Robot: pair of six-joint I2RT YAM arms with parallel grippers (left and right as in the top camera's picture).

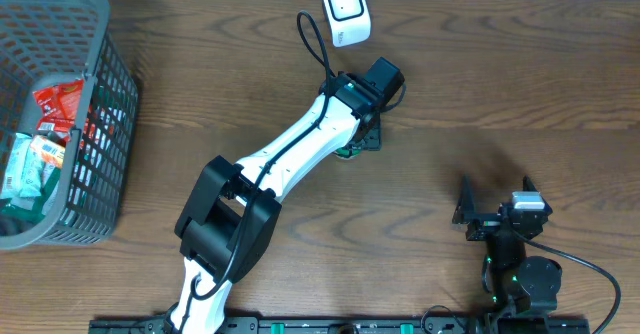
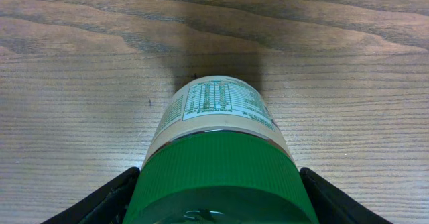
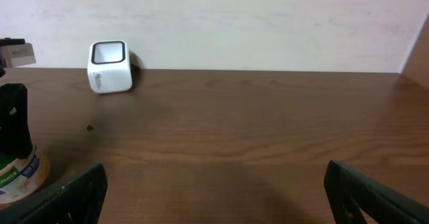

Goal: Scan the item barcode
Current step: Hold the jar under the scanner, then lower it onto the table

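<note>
The item is a cream jar (image 2: 216, 113) with a printed label and a ribbed green cap (image 2: 218, 174). It stands upright on the wooden table, cap nearest the left wrist camera. My left gripper (image 2: 218, 190) comes down from above, its black fingers (image 2: 110, 200) pressed on both sides of the cap. Overhead, that gripper (image 1: 362, 134) is just below the white cube scanner (image 1: 345, 11), and only a sliver of the jar (image 1: 347, 152) shows. The right wrist view has the jar (image 3: 20, 174) far left and the scanner (image 3: 110, 66) behind it. My right gripper (image 1: 497, 202) is open and holds nothing.
A grey plastic basket (image 1: 108, 94) holding several packets stands at the table's left edge. The left arm's own cable (image 1: 315, 39) loops along it. The right gripper (image 3: 214, 190) hovers well above bare brown tabletop near the front right.
</note>
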